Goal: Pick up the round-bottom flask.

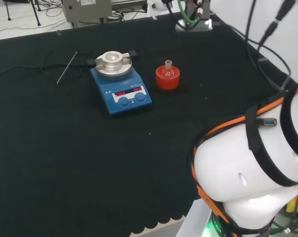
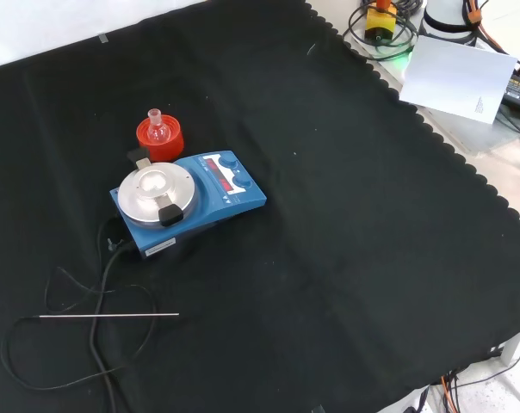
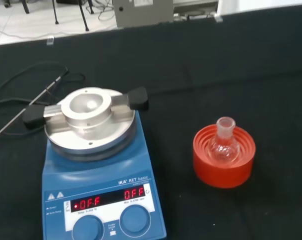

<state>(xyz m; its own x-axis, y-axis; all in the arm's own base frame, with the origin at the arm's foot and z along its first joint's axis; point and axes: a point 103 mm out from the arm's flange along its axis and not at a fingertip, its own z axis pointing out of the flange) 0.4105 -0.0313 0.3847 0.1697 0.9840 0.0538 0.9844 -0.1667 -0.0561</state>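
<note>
Black cloth (image 2: 346, 258) covers the bench, a thin rod (image 2: 109, 316) and cable (image 2: 101, 284) lying at the front view's left. Beside the blue hotplate (image 1: 121, 90), the small clear flask (image 1: 168, 70) sits upright in its red ring (image 1: 167, 79), contents indiscernible. I cannot tell the hand's state.

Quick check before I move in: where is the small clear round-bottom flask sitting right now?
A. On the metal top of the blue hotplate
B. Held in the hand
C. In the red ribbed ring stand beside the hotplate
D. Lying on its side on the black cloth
C: the small clear round-bottom flask sits upright, neck up, in the red ribbed ring stand, beside the blue hotplate.
</note>
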